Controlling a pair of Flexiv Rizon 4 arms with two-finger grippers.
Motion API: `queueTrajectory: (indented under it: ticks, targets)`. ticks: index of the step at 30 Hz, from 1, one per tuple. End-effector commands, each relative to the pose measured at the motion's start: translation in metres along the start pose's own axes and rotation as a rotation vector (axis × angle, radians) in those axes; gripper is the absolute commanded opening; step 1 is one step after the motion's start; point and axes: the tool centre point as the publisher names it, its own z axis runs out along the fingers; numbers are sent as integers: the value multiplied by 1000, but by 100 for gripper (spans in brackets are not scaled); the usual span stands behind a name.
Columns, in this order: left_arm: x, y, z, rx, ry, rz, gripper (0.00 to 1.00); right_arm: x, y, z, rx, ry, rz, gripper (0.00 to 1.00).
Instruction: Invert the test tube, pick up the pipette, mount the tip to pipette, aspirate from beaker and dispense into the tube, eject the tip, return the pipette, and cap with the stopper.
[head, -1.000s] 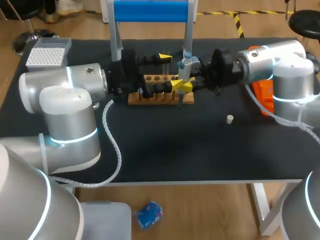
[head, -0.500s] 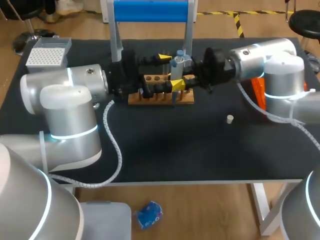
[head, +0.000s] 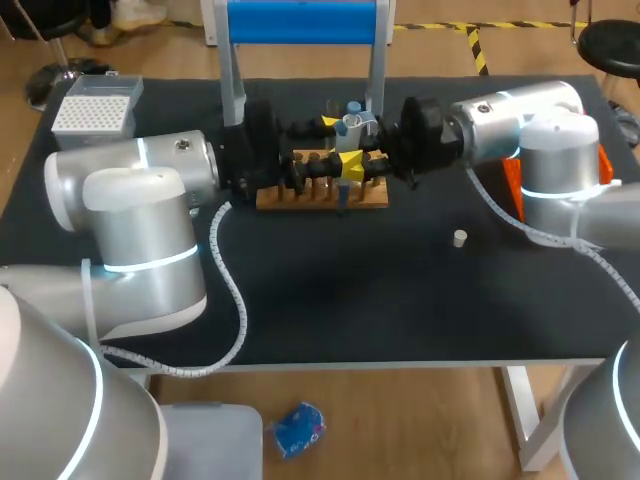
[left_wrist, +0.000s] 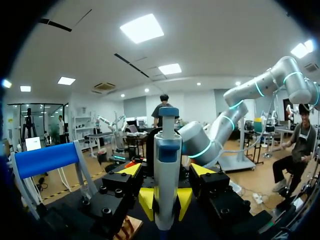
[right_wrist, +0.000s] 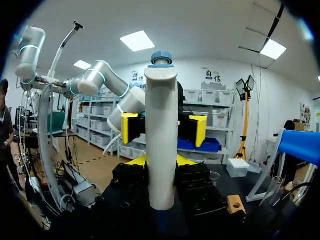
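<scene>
right wrist view: smooth white tubular pipette (right_wrist: 161, 145)

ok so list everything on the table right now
wooden rack: one, brown, table's middle
pipette: one, white with blue top, held upright over wooden rack
tip box: one, white, far left corner
stopper: one, cream, alone right of wooden rack
stand: one, blue bar, back middle
orange thing: one, part hidden, table's right side
table: one, black
right gripper: yellow tips, shut on pipette
left gripper: yellow tips, opposite, at pipette
</scene>
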Motion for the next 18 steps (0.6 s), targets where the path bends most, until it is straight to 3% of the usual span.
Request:
queueTrajectory:
  ticks: [1,5,10,11,18]
  targets:
    - [2,2,3,2,-7,-2,46,-1,-1,0,-3,2,0,0]
    - [2,2,4,2,-2,-6,37,-1,-1,0,-4,3,1,0]
    - [3,4,4,0,2,-7,12,-2,-2,-1,-5,2,5,0]
    - [3,4,4,1,3,-7,2,-2,-2,-1,-6,2,5,0]
    - [3,3,4,3,16,-2,0,-2,-2,-2,-3,1,10,0]
